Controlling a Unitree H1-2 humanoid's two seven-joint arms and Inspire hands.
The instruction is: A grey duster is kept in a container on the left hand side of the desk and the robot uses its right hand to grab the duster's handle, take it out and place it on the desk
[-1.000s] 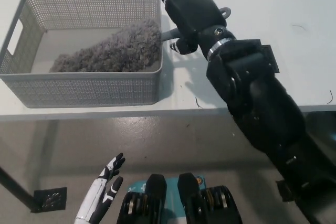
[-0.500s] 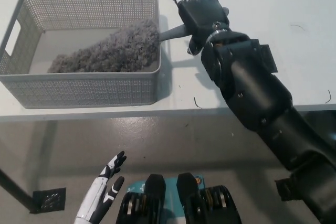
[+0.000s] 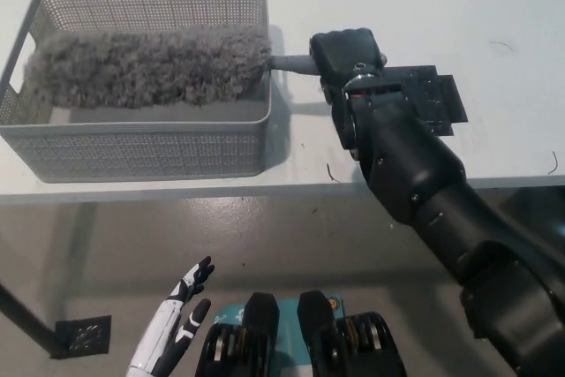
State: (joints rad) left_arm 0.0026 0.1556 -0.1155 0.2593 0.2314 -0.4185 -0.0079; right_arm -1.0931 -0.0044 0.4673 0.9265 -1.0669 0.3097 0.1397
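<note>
The black right hand [image 3: 346, 57] is closed around the grey plastic handle [image 3: 291, 63] of the fluffy grey duster [image 3: 146, 68], just right of the grey perforated plastic container [image 3: 141, 143]. The duster head is seen raised level with the container's rim, stretched across it from left wall to right wall, with the handle passing over the right rim. The container sits on the left part of the white desk [image 3: 494, 6]. The white left hand [image 3: 177, 324] is held low at the near left, fingers apart, holding nothing.

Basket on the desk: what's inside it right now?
The grey duster head stretches across the basket, its handle passing over the right rim into the right hand. The floor beneath the duster is hidden.
</note>
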